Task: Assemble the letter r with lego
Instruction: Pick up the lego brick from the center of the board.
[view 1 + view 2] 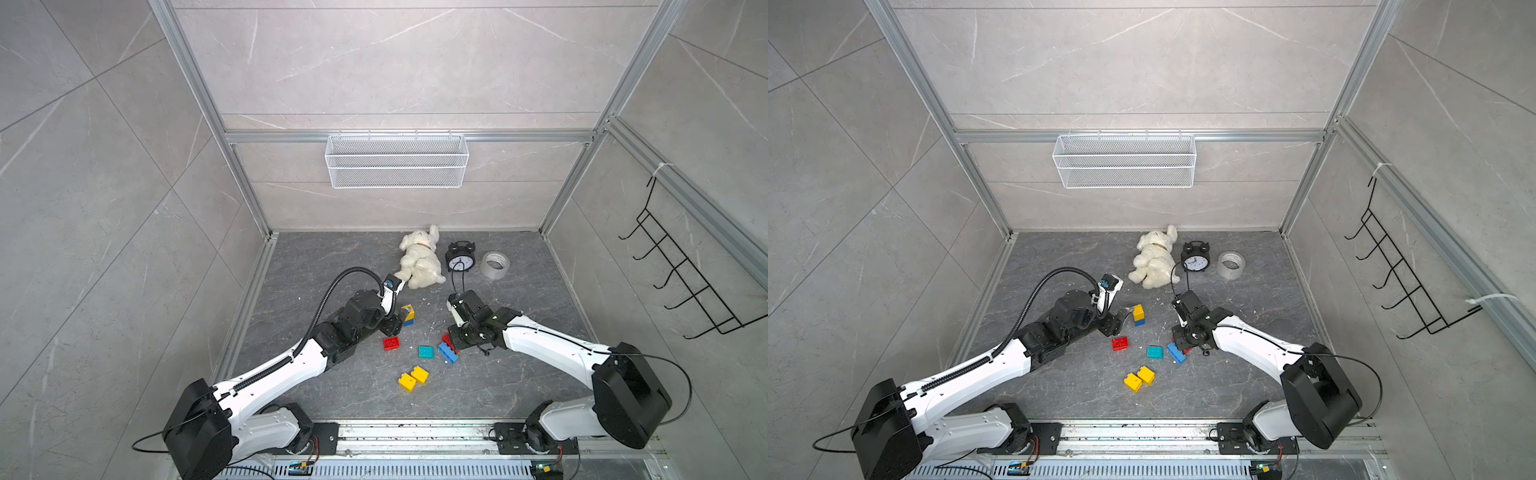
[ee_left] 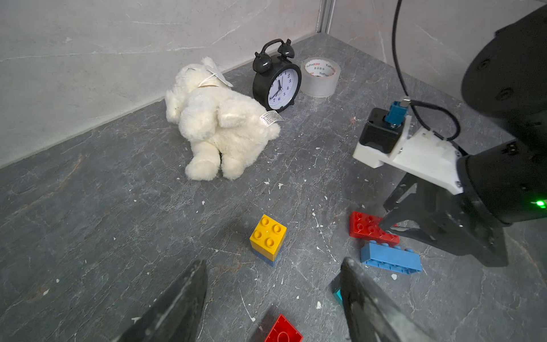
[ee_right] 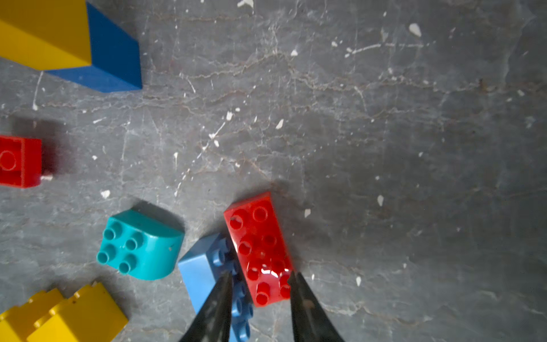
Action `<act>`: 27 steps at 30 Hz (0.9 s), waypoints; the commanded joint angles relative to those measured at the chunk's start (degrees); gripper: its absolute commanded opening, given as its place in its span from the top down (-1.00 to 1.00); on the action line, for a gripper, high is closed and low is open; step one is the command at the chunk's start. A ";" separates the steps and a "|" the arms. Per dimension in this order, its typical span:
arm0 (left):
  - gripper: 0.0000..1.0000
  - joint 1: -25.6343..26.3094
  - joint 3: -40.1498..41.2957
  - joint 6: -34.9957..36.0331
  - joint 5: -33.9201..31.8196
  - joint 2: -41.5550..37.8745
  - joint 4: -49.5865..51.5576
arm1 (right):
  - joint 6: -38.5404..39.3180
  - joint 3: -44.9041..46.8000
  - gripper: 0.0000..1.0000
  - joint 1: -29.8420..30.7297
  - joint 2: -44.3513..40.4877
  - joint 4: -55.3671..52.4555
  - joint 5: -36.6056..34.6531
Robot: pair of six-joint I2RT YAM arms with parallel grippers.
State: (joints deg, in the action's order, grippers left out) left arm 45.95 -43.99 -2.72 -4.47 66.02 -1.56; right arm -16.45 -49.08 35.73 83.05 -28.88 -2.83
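Long red brick (image 2: pixel 365 226), partly hidden

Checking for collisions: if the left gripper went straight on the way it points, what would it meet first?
Probably the yellow brick stacked on a blue brick, ahead of the left gripper; its height is unclear.

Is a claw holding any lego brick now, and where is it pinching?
Neither. The left claw is open and empty. The right claw straddles one end of the long red brick, but a gap shows, so no pinch.
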 commanded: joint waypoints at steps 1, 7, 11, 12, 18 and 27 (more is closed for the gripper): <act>-0.47 -1.06 0.87 -2.15 1.22 -2.12 -1.70 | 1.67 -1.66 0.20 0.92 1.62 -1.62 -1.47; -0.47 -2.56 1.93 -2.84 2.00 -2.95 -2.29 | 2.10 -3.61 0.07 1.10 4.95 -4.71 -2.46; -0.47 -3.39 2.15 -3.19 2.63 -2.66 -2.89 | 2.21 -4.21 0.03 1.28 6.52 -5.21 -1.71; -0.47 -3.49 2.15 -3.25 2.78 -2.57 -2.98 | 2.42 -4.67 0.01 1.41 7.18 -5.55 -1.48; -0.47 -4.07 2.32 -3.65 3.22 -2.25 -3.01 | 2.90 -6.48 -0.10 3.11 9.73 -7.40 -0.67; -0.47 -5.12 3.55 -4.32 3.90 -2.69 -3.80 | 2.47 -8.69 -0.07 3.83 12.46 -10.52 -4.32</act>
State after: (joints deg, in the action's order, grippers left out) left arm 41.34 -40.64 -6.02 -1.65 64.69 -3.07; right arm -14.28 -56.47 39.00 94.32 -36.38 -4.95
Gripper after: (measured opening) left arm 0.737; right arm 0.538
